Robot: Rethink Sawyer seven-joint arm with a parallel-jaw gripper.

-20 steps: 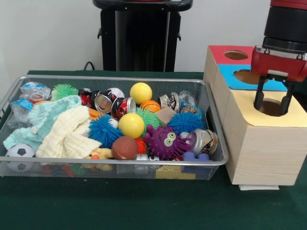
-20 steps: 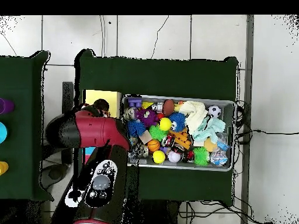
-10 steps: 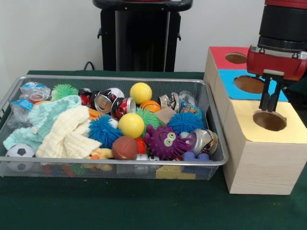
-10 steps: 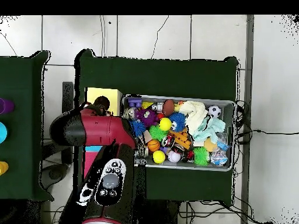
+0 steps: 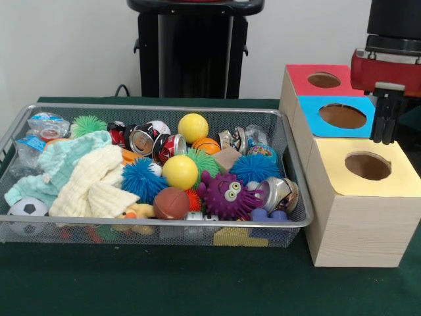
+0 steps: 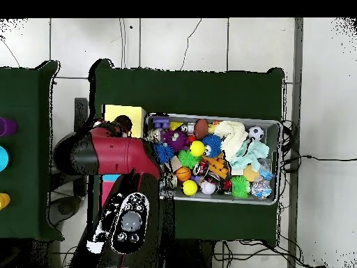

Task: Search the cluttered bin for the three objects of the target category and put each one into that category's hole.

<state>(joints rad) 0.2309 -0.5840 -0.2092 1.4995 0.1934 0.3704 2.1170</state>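
Bin (image 5: 297, 197) contents clearest from the front; empty jaws (image 5: 383, 125) closed above yellow-topped box (image 5: 395, 187).

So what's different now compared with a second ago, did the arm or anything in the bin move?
The end effector rose from the yellow-topped hole and now hangs higher, above the box's far right edge. Its fingers were spread a second ago and now sit together, with nothing seen held. The box shifted slightly. The wire bin and its clutter look unchanged.
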